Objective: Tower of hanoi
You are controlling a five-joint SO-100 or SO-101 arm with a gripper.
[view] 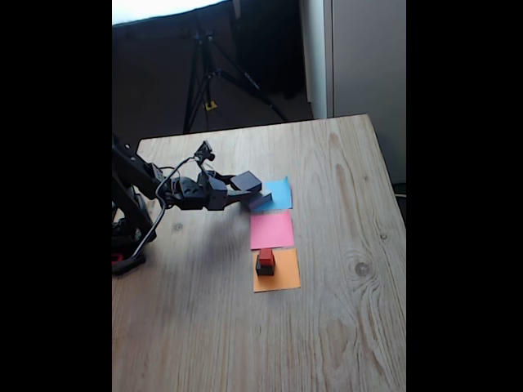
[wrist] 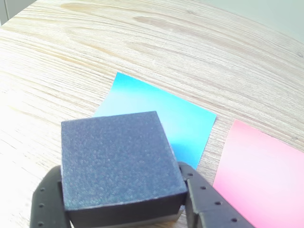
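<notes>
The black two-finger gripper (view: 255, 193) on the arm (view: 155, 184) extends horizontally rightward in the fixed view, jaws clamped on a grey block (wrist: 118, 161).

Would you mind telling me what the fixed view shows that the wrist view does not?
Fixed view alone: the arm, the orange square carrying a red cube stacked on a black cube, and a tripod behind the table. Wrist view alone: the grey block's speckled top up close, clamped between the fingers. Both: the gripper holding that block over the blue square, the pink square and the wooden table.
</notes>
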